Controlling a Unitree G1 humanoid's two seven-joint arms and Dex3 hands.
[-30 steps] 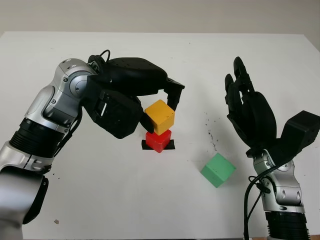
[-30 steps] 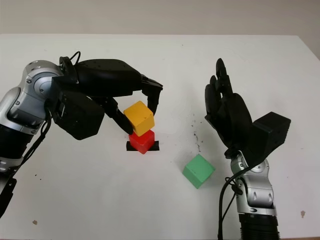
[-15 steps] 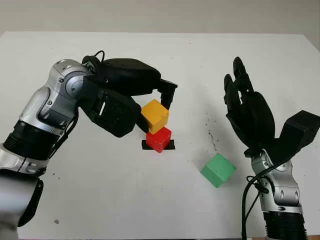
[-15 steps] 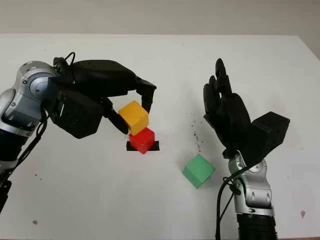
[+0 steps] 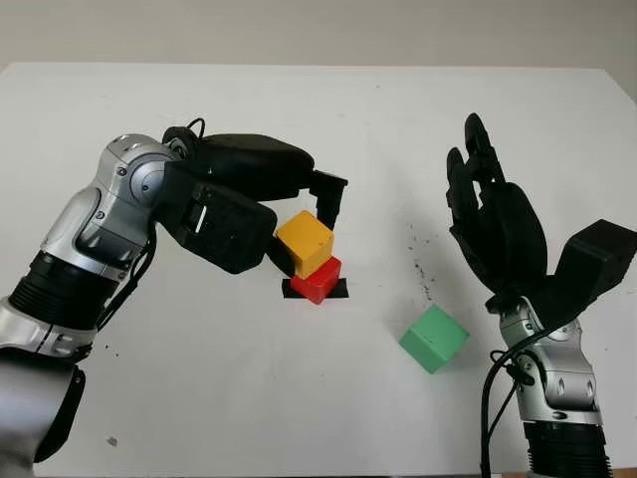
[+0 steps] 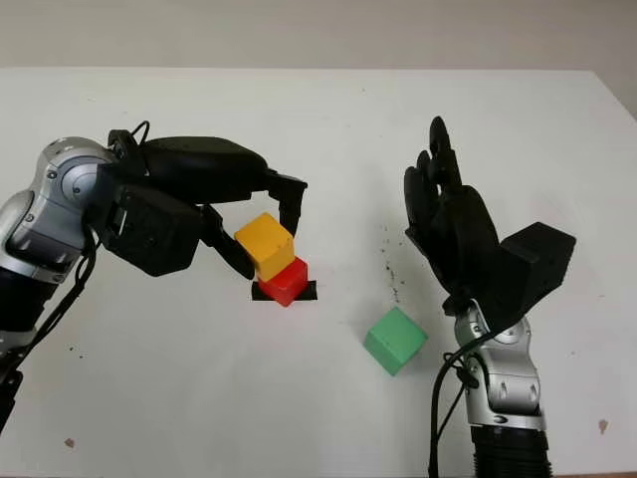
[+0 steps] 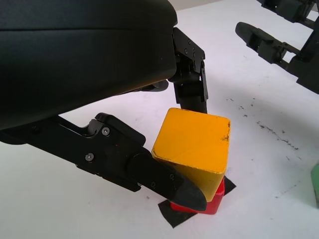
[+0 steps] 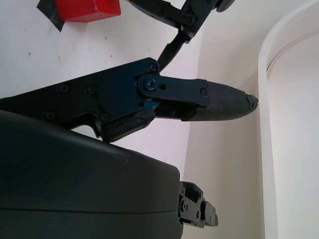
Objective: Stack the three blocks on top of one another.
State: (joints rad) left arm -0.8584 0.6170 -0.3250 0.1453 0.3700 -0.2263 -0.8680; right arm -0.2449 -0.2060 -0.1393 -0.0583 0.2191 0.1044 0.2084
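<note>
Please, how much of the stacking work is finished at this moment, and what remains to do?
Done: the red block sits on the black tape mark. In hand: the left hand holds the yellow block, tilted, on the red one; it is not released. Left: set the yellow block square, then add the green block, which lies alone on the table. The right hand is open, raised beyond the green block.

Left hand (image 5: pixel 299 224) curled in a pinching grasp at mid-table; right hand (image 5: pixel 495 224) raised, open, palm sideways.
</note>
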